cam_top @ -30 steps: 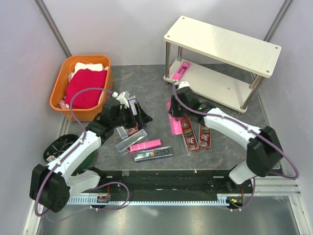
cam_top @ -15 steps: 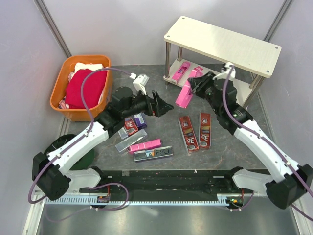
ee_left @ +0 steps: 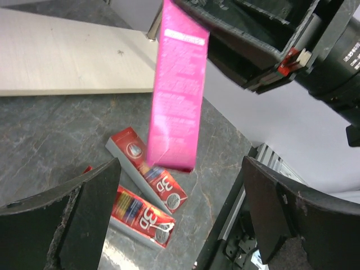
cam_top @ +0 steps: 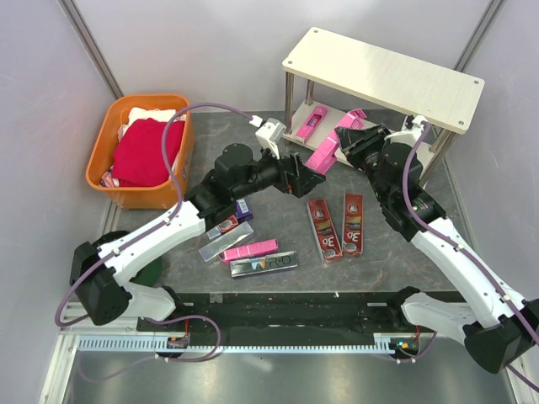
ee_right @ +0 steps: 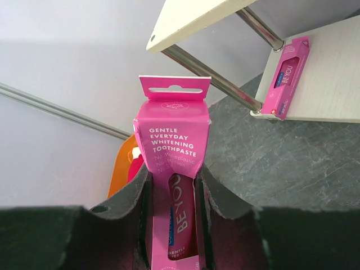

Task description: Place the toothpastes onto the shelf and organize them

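Top view. Shows the right gripper (cam_top: 349,139) clamped on a pink carton (cam_top: 324,154), carried aslant in the air just in front of the shelf (cam_top: 383,76), low end toward the left gripper (cam_top: 305,174). Finds the left gripper spread wide right at that low end; cannot tell contact from here. Places a second pink carton (cam_top: 310,120) flat on the shelf's lower board, near its left end. Counts two dark red cartons (cam_top: 324,229) side by side on the table (cam_top: 396,244), and further left a loose cluster with a third pink carton (cam_top: 250,250) and a silver-grey carton (cam_top: 264,263) just beside it. Notes an orange basket (cam_top: 97,164) with a red cloth (cam_top: 147,151) at far left.

Left wrist view. Shows fingers (ee_left: 84,208) wide apart, the pink carton (ee_left: 177,95) hanging beyond and between them, touching neither. Catches the dark red cartons (ee_left: 149,180) on the table below it.

Right wrist view. Shows fingers (ee_right: 216,197) pressed on both sides of the pink carton (ee_right: 173,146), hang-tab end up. Puts the second pink carton (ee_right: 287,76) at the lower board's corner.
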Motion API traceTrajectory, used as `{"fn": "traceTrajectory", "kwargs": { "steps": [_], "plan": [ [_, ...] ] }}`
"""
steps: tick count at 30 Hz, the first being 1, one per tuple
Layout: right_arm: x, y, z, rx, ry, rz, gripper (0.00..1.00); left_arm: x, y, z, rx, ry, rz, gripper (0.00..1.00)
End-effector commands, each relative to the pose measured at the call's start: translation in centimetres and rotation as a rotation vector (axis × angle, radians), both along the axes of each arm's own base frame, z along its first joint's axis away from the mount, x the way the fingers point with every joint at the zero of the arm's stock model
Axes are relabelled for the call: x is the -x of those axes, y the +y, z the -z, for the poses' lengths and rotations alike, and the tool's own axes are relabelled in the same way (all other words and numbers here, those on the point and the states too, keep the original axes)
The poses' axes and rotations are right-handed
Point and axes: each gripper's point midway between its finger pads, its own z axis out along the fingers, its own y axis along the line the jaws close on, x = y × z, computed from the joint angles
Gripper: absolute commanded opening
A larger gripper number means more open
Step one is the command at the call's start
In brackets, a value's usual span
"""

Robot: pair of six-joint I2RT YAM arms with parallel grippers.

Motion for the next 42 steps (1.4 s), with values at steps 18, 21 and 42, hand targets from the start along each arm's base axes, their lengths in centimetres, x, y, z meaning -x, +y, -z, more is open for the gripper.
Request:
{"fn": "traceTrajectory", "kwargs": {
  "steps": [18,21,42],
  "plan": [
    [0.8,-0.3,-3.1,-0.097,-0.078,-0.011,0.21,-2.2,-2.3,-2.6,0.014,-0.128,-0.036,0.17],
    [0.9,-0.6,-3.0,-0.101,-0.077,0.0,0.5,-2.4,-1.9,-2.4,0.018,-0.118,-0.058,0.1],
    [1.3,-1.7,-1.3,0.037,-0.054,0.032,0.98,-2.9,3.6,9.6,0.131,0.328,0.094,0.02]
  ]
}}
